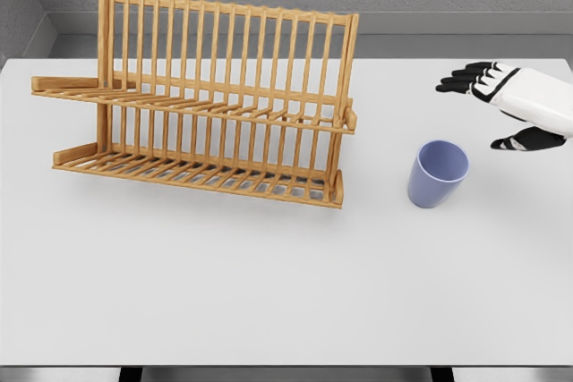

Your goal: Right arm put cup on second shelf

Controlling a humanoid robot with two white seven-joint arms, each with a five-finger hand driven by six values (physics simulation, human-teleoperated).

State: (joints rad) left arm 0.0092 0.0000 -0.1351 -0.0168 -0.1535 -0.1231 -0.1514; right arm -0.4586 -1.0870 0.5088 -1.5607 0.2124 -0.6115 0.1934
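Observation:
A blue-violet cup stands upright on the white table, mouth up, right of the wooden rack. The two-tier wooden dish rack sits at the left and middle; its upper shelf and lower shelf are both bare. My right hand comes in from the right edge and hovers above and to the right of the cup, apart from it. Its black fingers are spread toward the left, the thumb lower down, with nothing held. The left arm does not show.
The white table reaches from the grey back wall to the front edge. Its front half is bare surface. The rack's right end post stands about a cup's width left of the cup.

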